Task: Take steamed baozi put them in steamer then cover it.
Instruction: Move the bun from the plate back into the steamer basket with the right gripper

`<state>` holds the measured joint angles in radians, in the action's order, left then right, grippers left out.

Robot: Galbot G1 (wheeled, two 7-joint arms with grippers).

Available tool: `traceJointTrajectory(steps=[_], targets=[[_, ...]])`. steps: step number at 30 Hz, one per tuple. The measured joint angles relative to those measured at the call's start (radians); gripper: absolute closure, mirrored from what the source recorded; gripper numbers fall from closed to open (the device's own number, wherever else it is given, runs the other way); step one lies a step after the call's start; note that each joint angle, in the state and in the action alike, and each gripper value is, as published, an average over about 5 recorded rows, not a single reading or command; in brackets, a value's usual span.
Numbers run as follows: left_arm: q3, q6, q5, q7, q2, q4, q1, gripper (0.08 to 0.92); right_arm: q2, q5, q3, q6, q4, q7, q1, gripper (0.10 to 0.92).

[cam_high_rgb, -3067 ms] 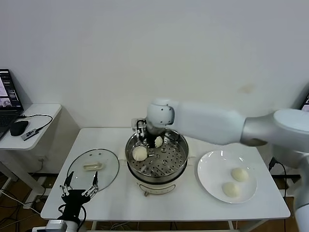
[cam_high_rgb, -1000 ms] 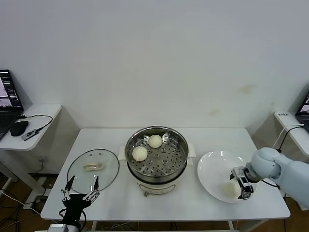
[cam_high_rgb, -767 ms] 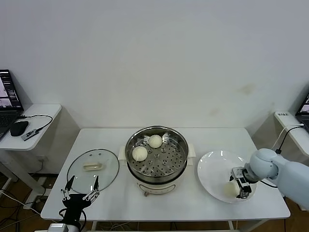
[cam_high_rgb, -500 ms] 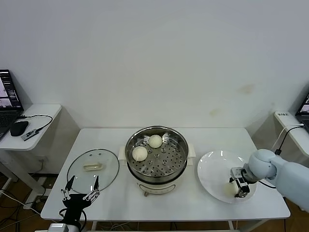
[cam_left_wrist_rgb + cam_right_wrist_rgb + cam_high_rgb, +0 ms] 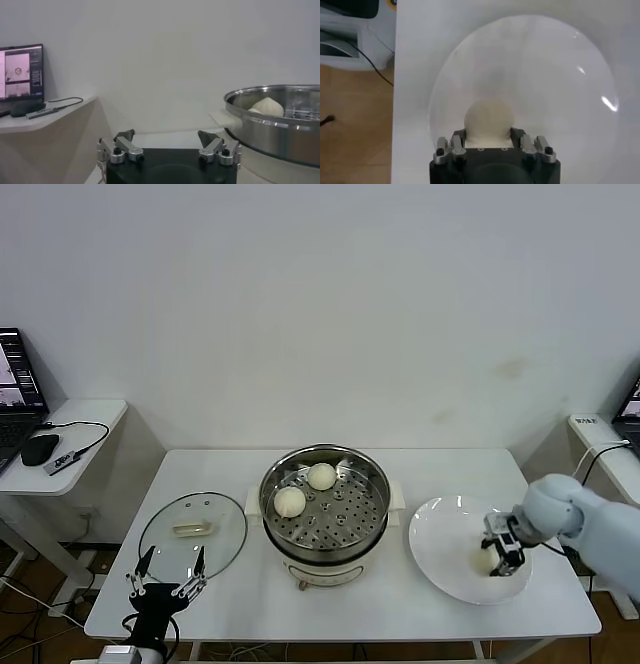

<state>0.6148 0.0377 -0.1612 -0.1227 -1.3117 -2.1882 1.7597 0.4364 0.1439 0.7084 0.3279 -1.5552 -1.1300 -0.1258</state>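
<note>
**Stock of the table: one bun gripped, one hidden on the plate, two in the pot**

Nearest me: the left gripper (image 5: 164, 576), held up at the front left table edge, its fingers (image 5: 124, 136) spread wide with nothing between them. Its arm is cut off by the bottom of the head view.

Just behind it: the glass lid (image 5: 193, 530), flat on the table (image 5: 330, 609) with its white handle up, left of the steamer.

Front right: the white plate (image 5: 445, 534). I count two steamed baozi (image 5: 488, 118) on it, one hidden from view, the other clamped between the closed fingers of the right gripper (image 5: 500, 556). From the head view the gripper covers most of that bun; the wrist view shows its rounded top between the fingers, its underside hidden by the gripper body. I cannot tell whether it rests on the plate or is lifted off it. I see only three buns.

Centre: the steamer (image 5: 324, 506), uncovered. Two buns sit on the perforated tray, one at its left side (image 5: 290, 501), one at the back (image 5: 321, 476), close together. The left wrist view shows only the steel rim and one bun top.

Farthest: a side desk (image 5: 80, 424) at far left with a laptop (image 5: 18, 387), cut off by the edge, and a mouse (image 5: 39, 448).
</note>
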Motion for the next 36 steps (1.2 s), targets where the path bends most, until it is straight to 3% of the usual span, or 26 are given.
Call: traceJointTrajectory(steps=[16, 36], targets=[[-0.008, 0.000, -0.001, -0.001, -0.004, -0.016, -0.004, 0.177, 0.057, -0.149, 0.184, 0.010, -0.023, -0.018, 0.437, 0.457], [0.019, -0.002, 0.004, -0.002, -0.031, -0.021, 0.010, 0.177, 0.417, -0.307, 0.433, -0.069, -0.057, 0.064, 0.704, 0.457]])
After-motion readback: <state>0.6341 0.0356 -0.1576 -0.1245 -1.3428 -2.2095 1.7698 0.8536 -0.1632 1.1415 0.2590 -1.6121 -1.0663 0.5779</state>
